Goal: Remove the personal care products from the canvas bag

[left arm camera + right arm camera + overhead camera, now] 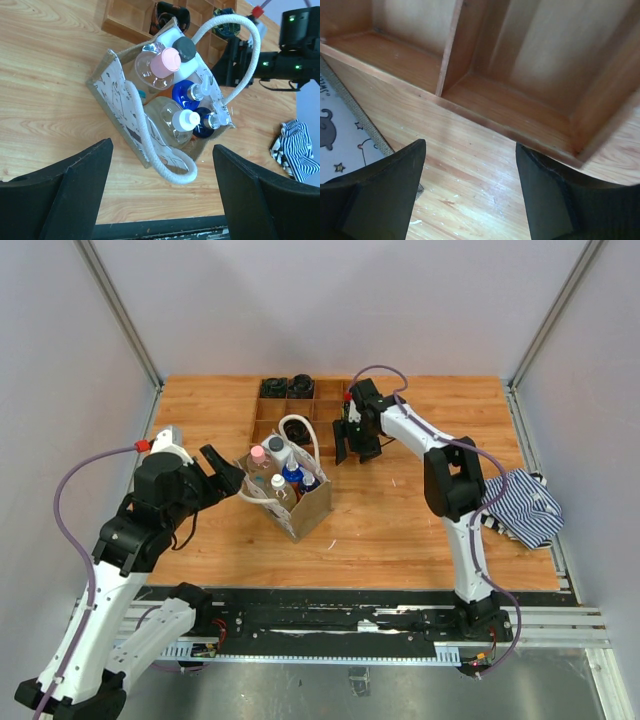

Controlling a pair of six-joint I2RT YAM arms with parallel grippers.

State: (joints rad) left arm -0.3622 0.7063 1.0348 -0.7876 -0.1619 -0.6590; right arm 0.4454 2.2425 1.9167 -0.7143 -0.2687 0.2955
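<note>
Left gripper (162, 146) spread wide, empty. Boxy beige canvas bag (112, 92) just ahead of its fingertips, bottles all inside. Thick white rope handle (167, 172) nearest fingers risks snagging: pass over it. Pinch pink-capped clear bottle (165, 61) at near side under cap, lift straight up. Right gripper (470, 146) spread, empty, low over bare table beside brown wooden compartment tray (520, 115).

Bottles (180, 95) in bag (112, 95), before tray (268, 425)

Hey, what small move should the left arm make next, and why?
Probably lower the open left gripper over the pink-capped bottle: it sits inside the canvas bag with the others, nothing is gripped, and its cap stands tall at the side nearest this gripper.
</note>
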